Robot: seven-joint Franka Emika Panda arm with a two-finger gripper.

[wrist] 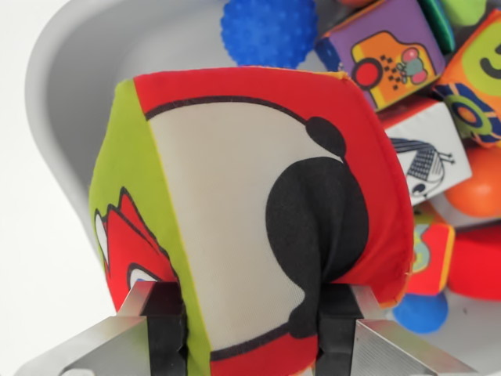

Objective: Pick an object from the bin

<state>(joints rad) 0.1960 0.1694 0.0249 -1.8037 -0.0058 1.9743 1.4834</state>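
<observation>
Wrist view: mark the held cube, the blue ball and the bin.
held cube (235, 211), wrist view, on its cream front face.
blue ball (268, 31), wrist view, on its bumpy middle.
bin (86, 63), wrist view, on its bare grey inner wall.

Soft cube (258, 219) hides bin (86, 70) centre, gripper (252, 333) cropped below

the background is a plain white surface (35, 196) which fills the wrist view's left side, from the top to the bottom. it is smooth, evenly and brightly lit, with no marks or edges. no wall, window or furniture can be told in this close view.
</observation>
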